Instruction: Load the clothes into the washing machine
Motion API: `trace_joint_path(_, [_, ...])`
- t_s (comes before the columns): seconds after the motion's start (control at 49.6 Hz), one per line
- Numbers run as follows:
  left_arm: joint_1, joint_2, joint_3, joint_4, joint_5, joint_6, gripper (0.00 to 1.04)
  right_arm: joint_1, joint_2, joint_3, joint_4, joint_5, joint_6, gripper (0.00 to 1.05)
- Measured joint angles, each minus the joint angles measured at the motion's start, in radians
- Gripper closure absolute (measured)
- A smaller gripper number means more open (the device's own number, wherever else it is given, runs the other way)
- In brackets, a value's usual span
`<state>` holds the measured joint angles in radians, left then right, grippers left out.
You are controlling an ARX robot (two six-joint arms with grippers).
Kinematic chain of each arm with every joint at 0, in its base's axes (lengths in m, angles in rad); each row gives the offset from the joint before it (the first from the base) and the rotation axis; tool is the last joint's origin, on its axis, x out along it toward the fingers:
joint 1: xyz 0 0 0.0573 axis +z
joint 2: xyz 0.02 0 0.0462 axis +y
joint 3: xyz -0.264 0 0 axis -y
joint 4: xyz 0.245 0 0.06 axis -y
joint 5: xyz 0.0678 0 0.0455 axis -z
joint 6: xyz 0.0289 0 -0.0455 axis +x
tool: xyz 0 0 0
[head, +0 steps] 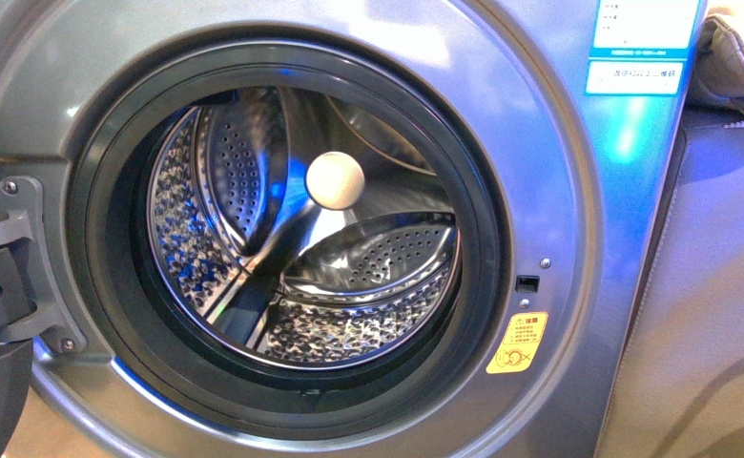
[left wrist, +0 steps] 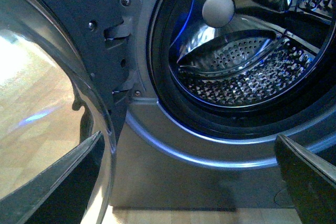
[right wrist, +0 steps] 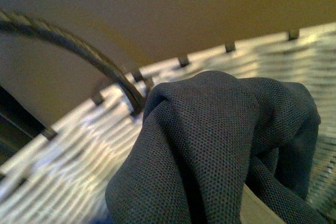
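Clothes [right wrist: 210,145] bunched close; left jaws wide apart, empty.

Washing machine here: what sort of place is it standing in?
Probably a home laundry corner: a front-loading washing machine with its door open, and a woven basket behind dark clothes.

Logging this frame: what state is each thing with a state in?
Washing machine door: swung open.
Drum: no clothes inside, only a pale ball.
Clothes: bunched up in the right gripper's grasp in front of the woven basket, not loaded.
Left gripper: open, empty.
Right gripper: holding the clothes.
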<state>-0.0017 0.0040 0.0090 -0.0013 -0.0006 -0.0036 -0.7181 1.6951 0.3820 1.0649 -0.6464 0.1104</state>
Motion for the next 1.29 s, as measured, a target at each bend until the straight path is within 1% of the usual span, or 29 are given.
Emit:
trace_joint_path(0.141, [0.0, 0.0, 0.0, 0.0, 0.0, 0.0, 0.06, 0.014, -0.249, 0.018, -0.108, -0.024, 0.073, 0.96])
trace_joint_path(0.242, [0.0, 0.0, 0.0, 0.0, 0.0, 0.0, 0.06, 0.036, -0.43, 0.088, -0.203, -0.039, 0.14, 0.96])
trace_joint_path(0.383, [0.0, 0.0, 0.0, 0.0, 0.0, 0.0, 0.06, 0.08, -0.561, 0.2, -0.299, -0.04, 0.187, 0.96])
trace_joint_path(0.484, [0.0, 0.0, 0.0, 0.0, 0.0, 0.0, 0.06, 0.135, -0.633, 0.311, -0.375, -0.027, 0.214, 0.96])
trace_joint_path(0.625, [0.0, 0.0, 0.0, 0.0, 0.0, 0.0, 0.06, 0.248, -0.698, 0.512, -0.5, 0.027, 0.221, 0.96])
trace_joint_path(0.746, [0.0, 0.0, 0.0, 0.0, 0.0, 0.0, 0.06, 0.385, -0.705, 0.688, -0.624, 0.1, 0.189, 0.96])
trace_joint_path(0.847, [0.0, 0.0, 0.0, 0.0, 0.0, 0.0, 0.06, 0.551, -0.676, 0.845, -0.765, 0.168, 0.153, 0.96])
trace_joint_path(0.868, [0.0, 0.0, 0.0, 0.0, 0.0, 0.0, 0.06, 0.575, -0.671, 0.864, -0.785, 0.174, 0.15, 0.96])
trace_joint_path(0.928, [0.0, 0.0, 0.0, 0.0, 0.0, 0.0, 0.06, 0.685, -0.64, 0.928, -0.857, 0.215, 0.127, 0.96])
trace_joint_path(1.11, [0.0, 0.0, 0.0, 0.0, 0.0, 0.0, 0.06, 0.899, -0.568, 0.993, -0.941, 0.282, 0.076, 0.96])
trace_joint_path(1.291, [0.0, 0.0, 0.0, 0.0, 0.0, 0.0, 0.06, 1.067, -0.485, 1.048, -0.989, 0.355, 0.039, 0.96])
